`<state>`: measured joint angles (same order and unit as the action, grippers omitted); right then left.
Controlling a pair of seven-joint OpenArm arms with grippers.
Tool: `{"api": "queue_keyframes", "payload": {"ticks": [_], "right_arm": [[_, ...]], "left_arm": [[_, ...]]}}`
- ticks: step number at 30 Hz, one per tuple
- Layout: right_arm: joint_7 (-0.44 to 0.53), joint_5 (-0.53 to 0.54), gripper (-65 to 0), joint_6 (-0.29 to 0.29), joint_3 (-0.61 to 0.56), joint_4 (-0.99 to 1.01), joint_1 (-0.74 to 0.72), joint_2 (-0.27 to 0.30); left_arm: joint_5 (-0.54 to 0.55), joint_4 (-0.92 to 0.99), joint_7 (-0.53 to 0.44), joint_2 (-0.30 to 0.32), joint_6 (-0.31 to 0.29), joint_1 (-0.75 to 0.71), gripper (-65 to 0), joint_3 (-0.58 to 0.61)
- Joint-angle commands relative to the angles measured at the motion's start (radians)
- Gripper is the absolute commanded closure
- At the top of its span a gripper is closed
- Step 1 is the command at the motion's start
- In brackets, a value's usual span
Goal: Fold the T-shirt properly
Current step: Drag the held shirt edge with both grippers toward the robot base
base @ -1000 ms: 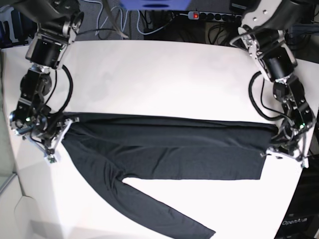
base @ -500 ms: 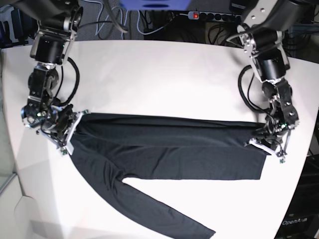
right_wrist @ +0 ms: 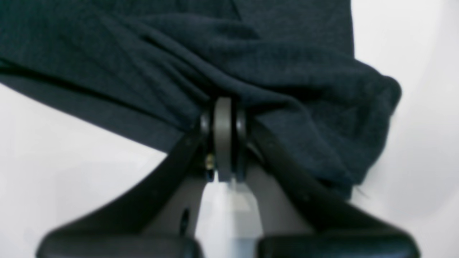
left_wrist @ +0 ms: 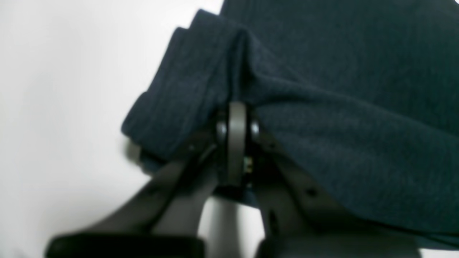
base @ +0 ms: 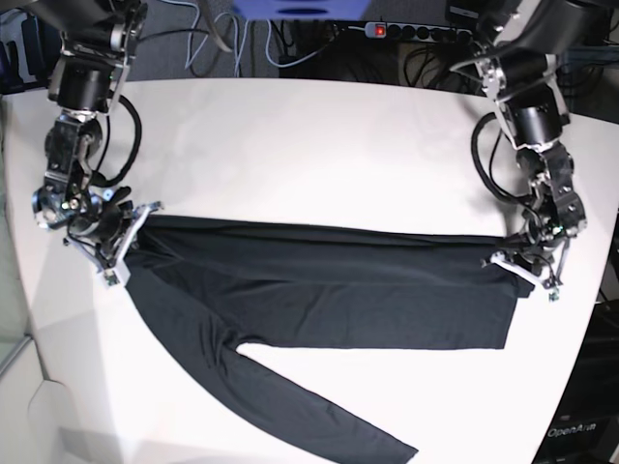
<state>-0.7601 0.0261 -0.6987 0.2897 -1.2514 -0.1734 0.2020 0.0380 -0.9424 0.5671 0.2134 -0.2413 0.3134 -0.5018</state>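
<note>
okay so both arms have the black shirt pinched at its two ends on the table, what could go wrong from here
The left gripper and right gripper each pinch only a small bunch of the T-shirt, so thin fabric might slip out if they pull apart. One long sleeve trails loose toward the table's near edge and could drag or fold crookedly. The bunched corners may leave wrinkles.
</note>
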Motion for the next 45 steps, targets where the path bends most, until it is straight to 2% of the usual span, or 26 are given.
{"api": "queue_keyframes", "payload": {"ticks": [1,11,14,18,21,26,33,41,45], "right_arm": [[-0.04,-0.025,0.0,0.001,0.003,-0.006,0.015,0.015],[-0.037,-0.022,0.0,0.001,0.047,-0.008,0.13,0.03],[-0.002,-0.022,0.0,0.001,0.05,-0.029,0.174,0.03],[0.035,-0.022,0.0,0.001,0.062,-0.123,0.269,0.024],[0.038,-0.021,0.0,0.001,0.062,-0.185,0.328,0.023],[0.038,-0.021,0.0,0.001,0.064,-0.255,0.415,0.02],[0.044,-0.021,0.0,0.001,0.162,-0.311,0.506,-0.012],[0.185,-0.021,0.0,0.001,0.208,-0.322,0.605,-0.043],[0.199,-0.021,0.0,0.001,0.247,-0.324,0.598,-0.051]], "left_arm": [[-0.01,-0.017,0.012,0.014,0.003,0.003,0.0,-0.001],[-0.011,-0.02,0.021,0.017,0.0,-0.102,0.0,0.001],[-0.011,-0.056,0.021,0.017,-0.002,-0.155,0.0,0.001],[-0.011,-0.18,0.034,0.017,-0.082,-0.244,0.0,-0.005],[-0.011,-0.251,0.095,0.017,-0.106,-0.283,0.0,-0.007],[-0.011,-0.376,0.135,0.017,-0.106,-0.379,0.0,-0.008],[-0.007,-0.505,0.136,0.013,-0.106,-0.524,0.0,-0.008],[-0.003,-0.617,0.136,0.01,-0.106,-0.636,0.0,-0.01],[-0.003,-0.653,0.136,0.007,-0.106,-0.649,0.0,-0.027]]}}
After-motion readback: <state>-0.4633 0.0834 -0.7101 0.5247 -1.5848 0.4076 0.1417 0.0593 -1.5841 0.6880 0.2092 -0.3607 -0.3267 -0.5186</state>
